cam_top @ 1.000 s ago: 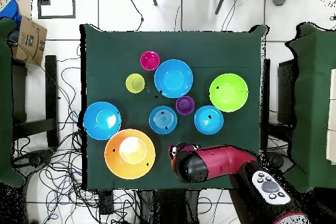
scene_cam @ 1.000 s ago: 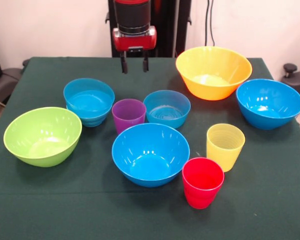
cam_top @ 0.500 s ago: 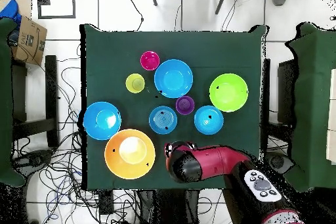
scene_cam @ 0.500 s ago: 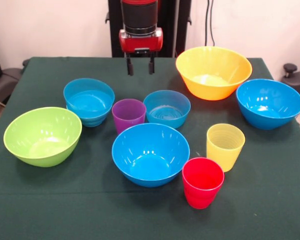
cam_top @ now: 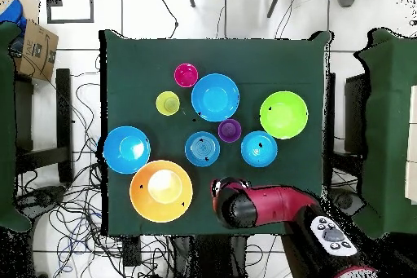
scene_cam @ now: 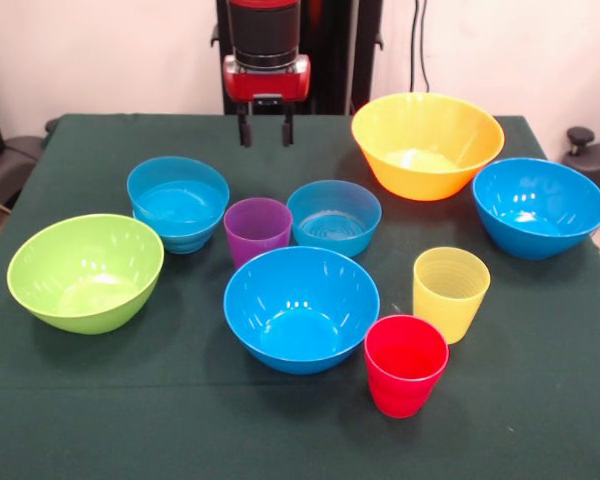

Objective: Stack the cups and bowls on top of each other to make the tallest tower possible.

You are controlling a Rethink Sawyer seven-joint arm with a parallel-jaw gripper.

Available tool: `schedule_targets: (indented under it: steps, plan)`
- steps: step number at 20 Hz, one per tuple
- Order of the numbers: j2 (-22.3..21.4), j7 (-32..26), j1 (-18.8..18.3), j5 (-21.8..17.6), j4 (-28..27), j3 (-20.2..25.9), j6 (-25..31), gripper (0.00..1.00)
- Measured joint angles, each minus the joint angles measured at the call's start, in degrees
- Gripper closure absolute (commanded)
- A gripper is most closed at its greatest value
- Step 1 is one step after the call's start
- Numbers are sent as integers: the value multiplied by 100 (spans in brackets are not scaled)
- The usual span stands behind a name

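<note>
My gripper (scene_cam: 265, 130) hangs open and empty above the table's far edge, behind the purple cup (scene_cam: 257, 230) and apart from everything. Every cup and bowl stands alone on the green cloth, except two small blue bowls, which are stacked. The big yellow bowl (scene_cam: 427, 145) is far right, with a large blue bowl (scene_cam: 538, 207) beside it. Another large blue bowl (scene_cam: 300, 308) sits mid-table. That stack, on the left, and a third small blue bowl flank the purple cup. The lime green bowl (scene_cam: 85, 271) is at left. The yellow cup (scene_cam: 450, 293) and red cup (scene_cam: 405, 364) stand front right. In the overhead view the arm (cam_top: 244, 207) covers the gripper.
The green-covered table (cam_top: 147, 55) has bare cloth along its side away from the robot. Cables lie on the floor around it, and a cardboard box (cam_top: 37, 46) sits off one corner.
The gripper has shifted a little to the left in the front view, staying open. No cup or bowl has moved.
</note>
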Motion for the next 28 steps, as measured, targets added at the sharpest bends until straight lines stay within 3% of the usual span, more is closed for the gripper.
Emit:
schedule_targets:
  steps: [10,28]
  plan:
    - [74,0,127,188,-75,-225,0,0]
    - [646,0,652,468,-91,-763,-433,0]
